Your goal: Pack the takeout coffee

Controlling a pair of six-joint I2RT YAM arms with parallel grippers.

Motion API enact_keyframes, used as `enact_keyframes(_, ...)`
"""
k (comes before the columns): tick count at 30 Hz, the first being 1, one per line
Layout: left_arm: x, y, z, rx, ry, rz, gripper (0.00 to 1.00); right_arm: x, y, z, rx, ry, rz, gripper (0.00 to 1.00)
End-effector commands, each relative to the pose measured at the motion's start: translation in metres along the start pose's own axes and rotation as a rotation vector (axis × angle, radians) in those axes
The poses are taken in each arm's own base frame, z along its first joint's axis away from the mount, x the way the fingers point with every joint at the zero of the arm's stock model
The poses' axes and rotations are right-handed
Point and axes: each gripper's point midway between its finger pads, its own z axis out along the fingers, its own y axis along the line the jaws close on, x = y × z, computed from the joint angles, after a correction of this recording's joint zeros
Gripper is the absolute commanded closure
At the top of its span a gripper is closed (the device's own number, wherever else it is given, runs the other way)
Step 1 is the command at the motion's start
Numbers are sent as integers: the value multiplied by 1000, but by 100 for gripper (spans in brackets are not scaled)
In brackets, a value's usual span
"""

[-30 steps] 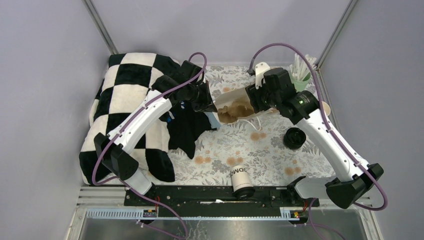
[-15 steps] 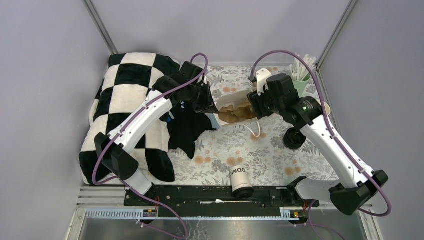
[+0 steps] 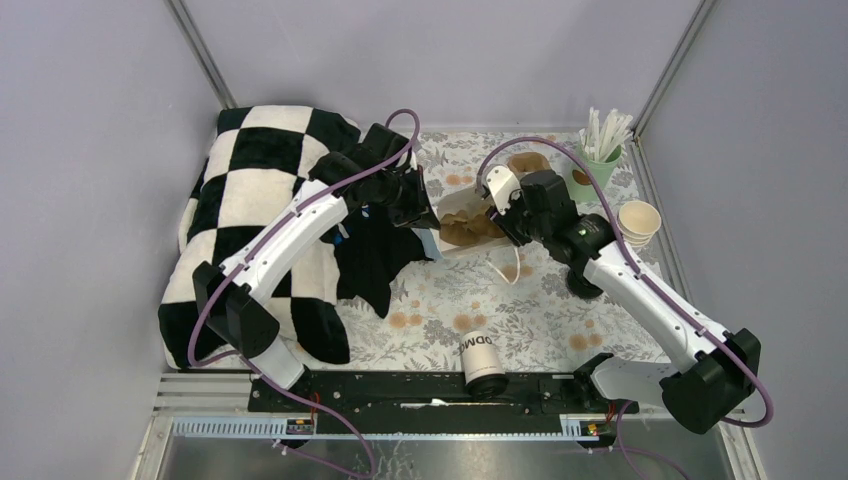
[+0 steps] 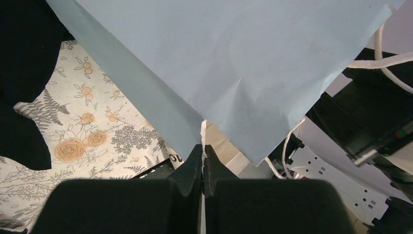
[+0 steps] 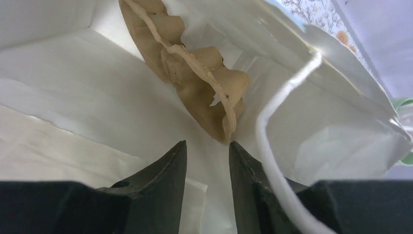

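The right gripper (image 5: pixel 207 146) has pushed further into the mouth of the paper bag (image 4: pixel 243 58), jaws half open and empty beside the cardboard tray (image 5: pixel 195 73). The left gripper (image 4: pixel 202 152) pinches the bag's edge, fully closed. The coffee cup (image 3: pixel 480 352) lies on its side, well apart, so the bag is only being opened

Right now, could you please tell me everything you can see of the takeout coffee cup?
The takeout coffee cup is small and made of white paper, with dark lettering on its side and a round black lid. It lies tipped over on the floral tablecloth, its lid toward the black base rail. Nothing grips it.
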Motion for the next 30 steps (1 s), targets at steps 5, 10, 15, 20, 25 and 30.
enact_keyframes(5, -7, -12, 3, 47, 8, 48, 100, -22, -20, 19, 89, -127, -176, 45)
enact_keyframes(10, -7, -12, 3, 41, 18, 70, 100, -12, -17, 33, 74, -80, -224, 43)
enact_keyframes(15, -7, -13, 4, 43, 32, 80, 100, -9, -17, 49, 79, -77, -240, 46)
enact_keyframes(20, -10, -13, 3, 27, 30, 92, 100, -5, -19, 57, 90, -47, -268, 66)
enact_keyframes(25, -11, -9, 3, 7, 28, 96, 100, -30, -13, 32, 11, -59, -184, 91)
enact_keyframes(30, -7, -5, 6, 6, 30, 84, 100, -50, 2, 8, -49, -35, 1, 100)
